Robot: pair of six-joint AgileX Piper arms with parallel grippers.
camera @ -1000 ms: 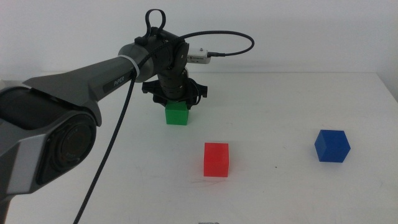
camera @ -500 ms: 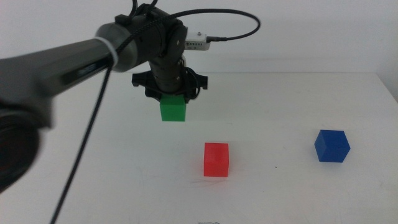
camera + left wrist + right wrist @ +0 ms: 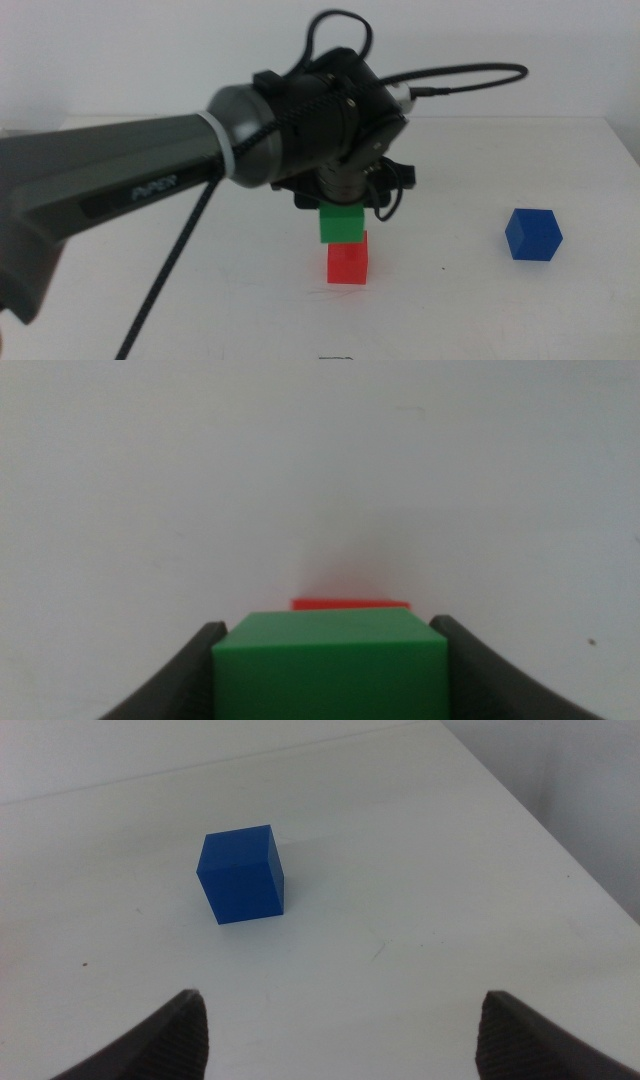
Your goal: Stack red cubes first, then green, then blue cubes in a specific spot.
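My left gripper [image 3: 340,212] is shut on the green cube [image 3: 340,225] and holds it right above the red cube [image 3: 348,261], which sits on the white table near the middle. In the left wrist view the green cube [image 3: 330,665] fills the space between the two dark jaws, and only a thin strip of the red cube [image 3: 350,603] shows beyond it. The blue cube [image 3: 532,234] rests alone at the right; in the right wrist view the blue cube [image 3: 240,874] lies ahead of my right gripper [image 3: 340,1030], which is open and holds nothing.
The left arm's thick grey body and its black cable cross the left half of the middle view. The white table [image 3: 480,300] ends at a back edge by the wall and a right edge [image 3: 540,830] near the blue cube.
The left gripper lifted the green cube off the table at the back and carried it forward and to the right, ending just above the red cube. The red and blue cubes stayed put.
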